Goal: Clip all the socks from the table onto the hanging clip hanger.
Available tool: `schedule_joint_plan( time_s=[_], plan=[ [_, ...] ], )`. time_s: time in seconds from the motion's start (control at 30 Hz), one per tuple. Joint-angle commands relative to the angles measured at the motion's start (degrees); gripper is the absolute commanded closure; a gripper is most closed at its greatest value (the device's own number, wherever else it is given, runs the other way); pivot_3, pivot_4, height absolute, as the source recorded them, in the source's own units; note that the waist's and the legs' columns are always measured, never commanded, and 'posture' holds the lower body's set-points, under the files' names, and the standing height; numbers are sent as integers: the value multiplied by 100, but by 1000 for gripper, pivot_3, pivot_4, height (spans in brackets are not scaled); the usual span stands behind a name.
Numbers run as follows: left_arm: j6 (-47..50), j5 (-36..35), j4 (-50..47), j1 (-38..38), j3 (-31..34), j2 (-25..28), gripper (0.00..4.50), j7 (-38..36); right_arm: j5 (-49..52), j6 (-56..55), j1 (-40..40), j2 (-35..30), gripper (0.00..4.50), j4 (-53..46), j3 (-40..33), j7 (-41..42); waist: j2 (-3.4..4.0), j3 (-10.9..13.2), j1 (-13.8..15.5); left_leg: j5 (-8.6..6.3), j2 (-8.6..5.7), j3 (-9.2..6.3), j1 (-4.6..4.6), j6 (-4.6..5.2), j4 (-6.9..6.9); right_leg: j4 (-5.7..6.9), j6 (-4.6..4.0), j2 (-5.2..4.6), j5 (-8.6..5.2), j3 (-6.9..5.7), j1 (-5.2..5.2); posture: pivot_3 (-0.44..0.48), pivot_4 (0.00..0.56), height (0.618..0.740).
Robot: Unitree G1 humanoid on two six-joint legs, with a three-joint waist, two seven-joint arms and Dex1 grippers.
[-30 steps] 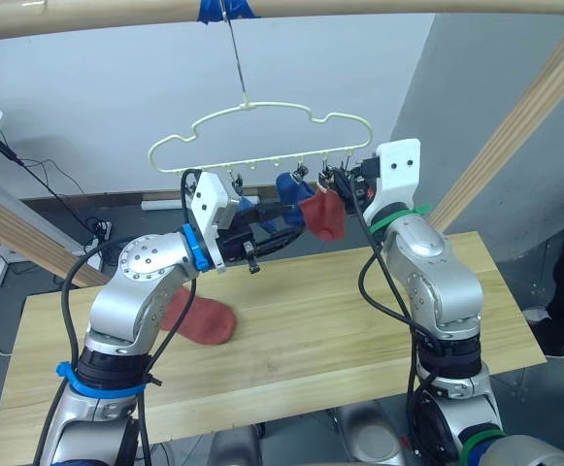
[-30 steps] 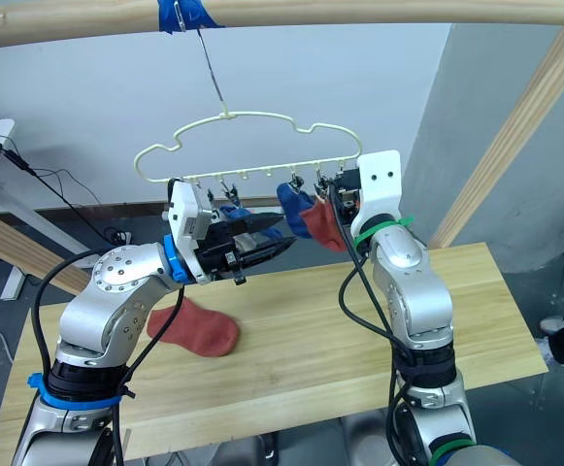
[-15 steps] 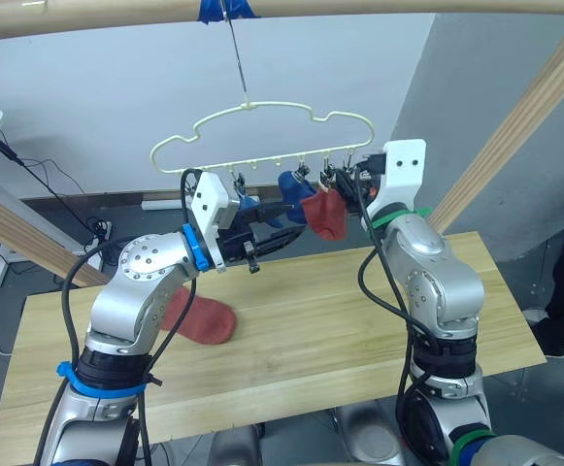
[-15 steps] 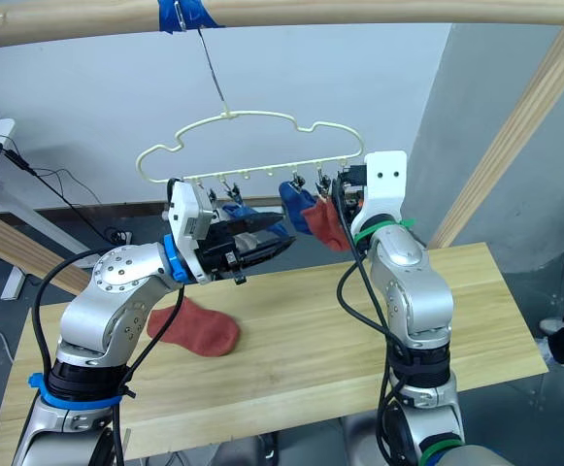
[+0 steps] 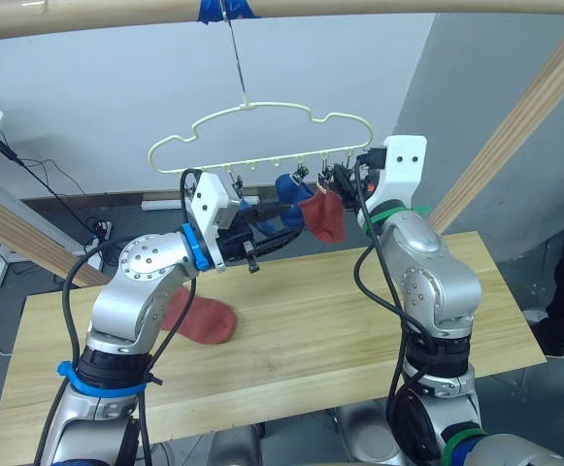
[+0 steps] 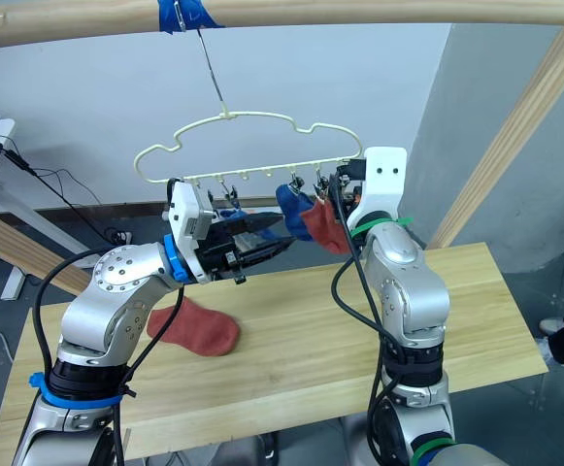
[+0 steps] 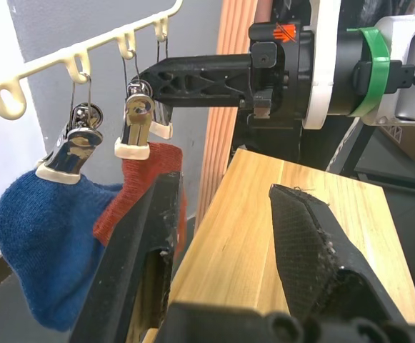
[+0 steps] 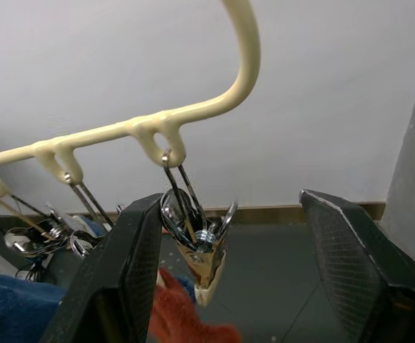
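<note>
Worktop [image 5: 359, 320]: lower frame; one red sock [image 5: 202, 318] lies lower left, awaiting clipping; bare planks to its right
Left gripper [image 5: 286, 219]: centre, fingers apart, beside hung socks
Right gripper [image 8: 225, 279]: fingers apart, straddling end clip, about to close
Hanger [image 5: 262, 136]: upper centre; blue sock [image 7: 28, 243] and red one clipped; another blue sock clipped further left

My left gripper [image 5: 286, 221] reaches rightward at chest height, jaws parted; my right gripper [image 5: 345, 180] is raised opposite it, elbow bent, jaws spread wide.
</note>
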Motion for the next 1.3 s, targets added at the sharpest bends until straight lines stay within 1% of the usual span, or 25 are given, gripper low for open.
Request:
schedule_joint_plan(
  time_s=[0.03,0.27,0.37,0.5,0.53,0.6,0.63,1.07,1.23,1.3],
  plan=[
    [-126,15,-121,-87,-13,-12,2371,-23,114,23,-35,53,1387,-342,-15,-77,0,0,-1,0,0,0,0,0,0,0,0,0,0,0,0,-292,220,733],
    [-138,31,-103,-98,-33,-37,2371,-30,191,69,-25,60,1387,-377,-6,-102,0,0,-3,0,0,0,0,0,0,1,0,0,0,0,0,-294,222,733],
    [-137,33,-113,-90,-34,-41,2346,-31,236,88,-13,68,1921,-399,4,-101,0,0,-5,0,0,0,0,0,0,1,0,0,0,0,0,-294,222,733],
    [-133,31,-123,-65,-26,-40,2346,-23,261,96,-9,66,3256,-418,29,-73,0,0,-5,0,0,0,0,0,1,1,0,0,0,0,0,-293,223,733],
    [-131,30,-130,-55,-24,-40,2346,-18,265,98,-6,66,3666,-426,34,-69,0,0,-5,0,0,0,0,0,1,1,0,0,0,0,0,-293,223,733],
    [-137,36,-145,-23,-24,-41,2346,-8,272,99,2,58,4229,-437,49,-56,0,0,-5,0,0,0,0,0,1,2,0,0,0,0,0,-293,223,733],
    [-140,44,-151,-2,-27,-42,2346,1,274,97,5,52,4353,-441,56,-50,0,0,-6,0,0,0,0,0,1,2,0,0,0,0,0,-293,223,733],
    [-143,164,-300,406,-6,-52,2346,220,234,7,53,-42,4369,-426,155,47,0,0,-42,0,1,-1,0,1,1,4,0,0,0,-1,0,-290,225,733],
    [-145,181,-307,407,-18,-69,2346,256,233,-13,61,-59,4369,-412,173,60,0,0,-44,0,0,-1,0,1,2,4,0,0,0,0,0,-290,225,733],
    [-51,93,-313,477,87,-144,2346,401,229,-9,65,-77,4369,-417,181,64,0,0,-44,0,0,-1,0,1,2,4,0,0,0,0,0,-290,225,733]
  ],
)
